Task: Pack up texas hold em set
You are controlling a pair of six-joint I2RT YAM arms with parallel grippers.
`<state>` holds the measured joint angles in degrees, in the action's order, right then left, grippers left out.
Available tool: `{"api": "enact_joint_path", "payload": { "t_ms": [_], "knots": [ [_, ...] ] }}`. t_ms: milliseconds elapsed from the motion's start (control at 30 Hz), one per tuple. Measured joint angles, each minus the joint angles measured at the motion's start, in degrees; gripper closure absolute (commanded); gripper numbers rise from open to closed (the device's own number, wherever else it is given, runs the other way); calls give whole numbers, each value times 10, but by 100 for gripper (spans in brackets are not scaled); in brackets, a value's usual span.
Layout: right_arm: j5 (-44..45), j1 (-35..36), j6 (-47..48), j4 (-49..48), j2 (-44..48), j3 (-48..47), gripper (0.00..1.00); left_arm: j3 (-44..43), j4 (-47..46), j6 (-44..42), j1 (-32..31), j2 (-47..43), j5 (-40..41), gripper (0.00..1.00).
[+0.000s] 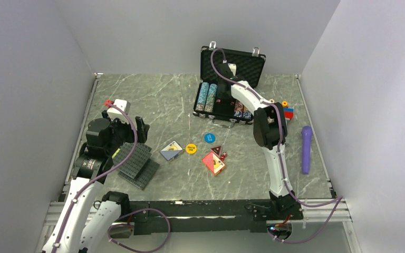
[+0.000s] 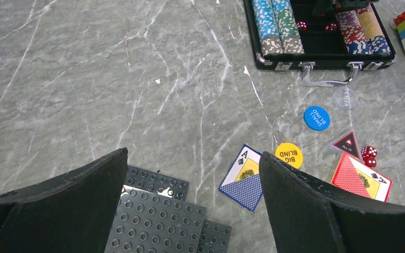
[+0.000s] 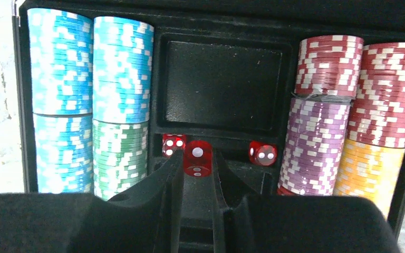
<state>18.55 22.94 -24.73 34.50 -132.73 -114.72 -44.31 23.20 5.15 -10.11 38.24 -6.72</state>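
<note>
The black briefcase stands open at the back centre, with chip rows on both sides. My right gripper reaches into its middle compartment and is shut on a red die; from above it is over the case. Two more dice lie in the compartment. On the table lie a blue-backed card deck, a red-backed deck, yellow and blue buttons, a red-triangle button and two dice. My left gripper is open and empty.
Dark grey studded plates lie under my left gripper, at the left front. A toy-block figure stands right of the case. A purple stick lies near the right wall. A clear round button sits by the case handle.
</note>
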Motion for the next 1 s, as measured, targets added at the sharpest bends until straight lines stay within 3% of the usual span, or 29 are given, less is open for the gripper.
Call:
{"api": "enact_joint_path", "payload": {
  "t_ms": [400,1000],
  "knots": [
    [-63,-17,-26,49,-27,-20,100,0,0,0,0,0,0,2],
    [-104,-27,-29,45,-54,-42,100,0,0,0,-1,-2,0,2]
  ]
}}
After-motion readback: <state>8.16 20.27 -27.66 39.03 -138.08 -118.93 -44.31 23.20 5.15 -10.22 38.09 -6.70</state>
